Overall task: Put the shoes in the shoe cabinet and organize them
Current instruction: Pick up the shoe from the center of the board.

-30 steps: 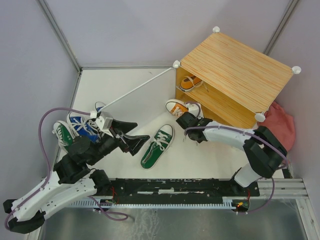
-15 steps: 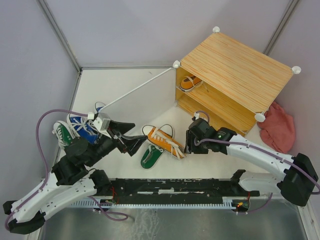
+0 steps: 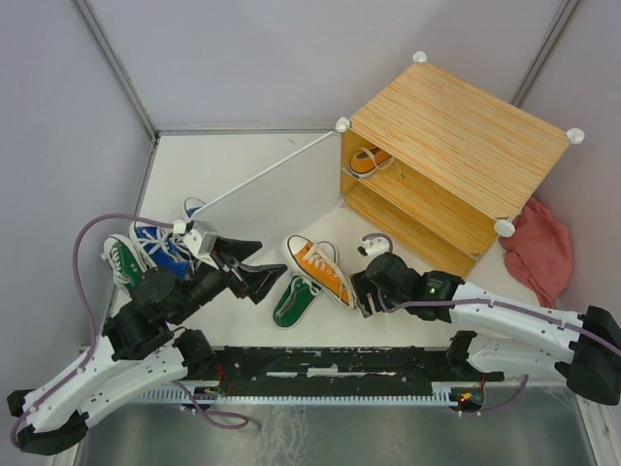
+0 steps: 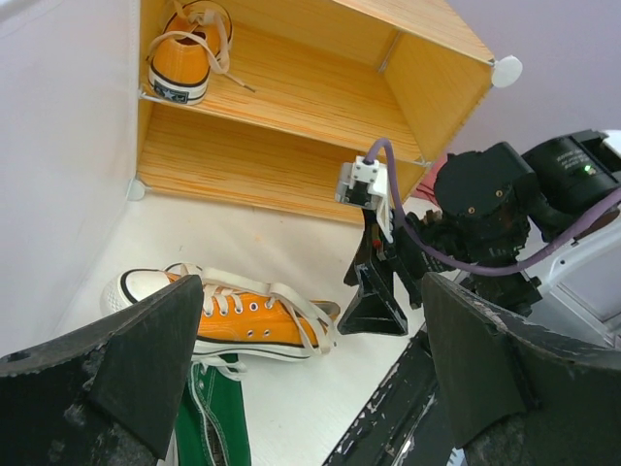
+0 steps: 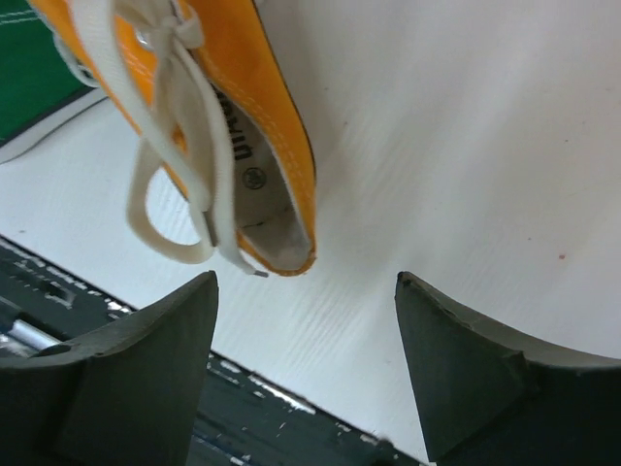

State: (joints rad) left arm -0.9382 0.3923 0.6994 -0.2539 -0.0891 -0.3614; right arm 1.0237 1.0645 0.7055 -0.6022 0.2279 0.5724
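The white worktop (image 3: 325, 325) carries the shoe cabinet (image 3: 456, 165) in the upper right of the top view, its open side facing lower left. Near the middle an orange sneaker (image 3: 318, 268) sits upright, overlapping the toe end of a green sneaker (image 3: 294, 303) just below it. At the left edge a blue sneaker (image 3: 160, 245) and a second green sneaker (image 3: 121, 260) lie side by side, touching. A pink cloth (image 3: 539, 254) lies at the right, just beside the cabinet. On the cabinet's inner shelf (image 4: 310, 97) rests a second orange sneaker (image 4: 184, 58).
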